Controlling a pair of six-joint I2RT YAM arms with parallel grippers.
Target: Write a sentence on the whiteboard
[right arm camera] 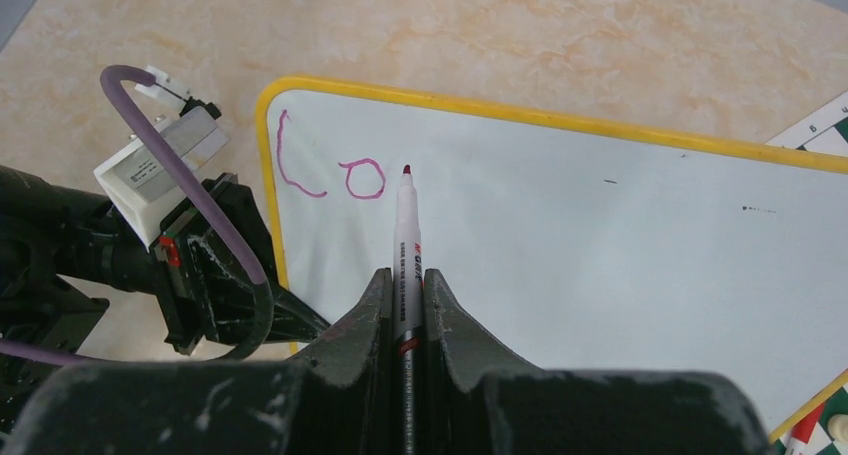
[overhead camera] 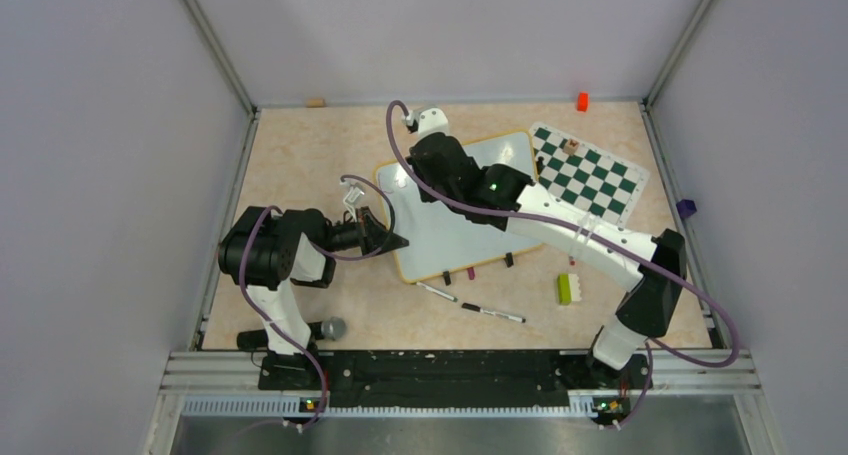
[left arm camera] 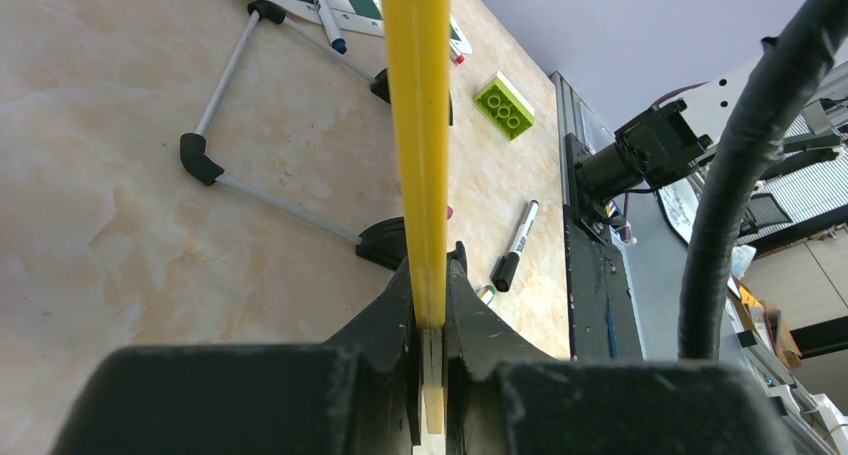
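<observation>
Purple marker (right arm camera: 407, 235) is pinched in the right gripper (right arm camera: 405, 280): jaws closed tight on the barrel, cap off, tip pointing out ahead of the fingers. Tip sits just right of the "o", level with it. Can't tell from the wrist view whether it touches or hovers.

Mid-table the whiteboard (overhead camera: 450, 237) lies skewed to the table edges, chess mat (overhead camera: 590, 175) at its right corner. So far the sentence (right arm camera: 310, 191) is only "L" and "o", up in the top-left corner near the frame (left arm camera: 420, 125).

Left gripper (left arm camera: 430, 275) is clamped on that yellow frame at the left edge, the frame running straight out between the jaws. I read that as a brace so the whiteboard doesn't slide under pen pressure.

Key relation for the next stroke: blank surface lies to the right of the tip, along the whiteboard's long axis, parallel to the top frame edge. Marker barrel stands roughly across that line, so I need sideways wrist travel, not a push along the pen. Plenty of white ahead on this line before the far edge.

Right arm is the only one over the writing area. Left is off to the side, out of the path. Risk I see: the line drifts if I don't track the top edge.
</observation>
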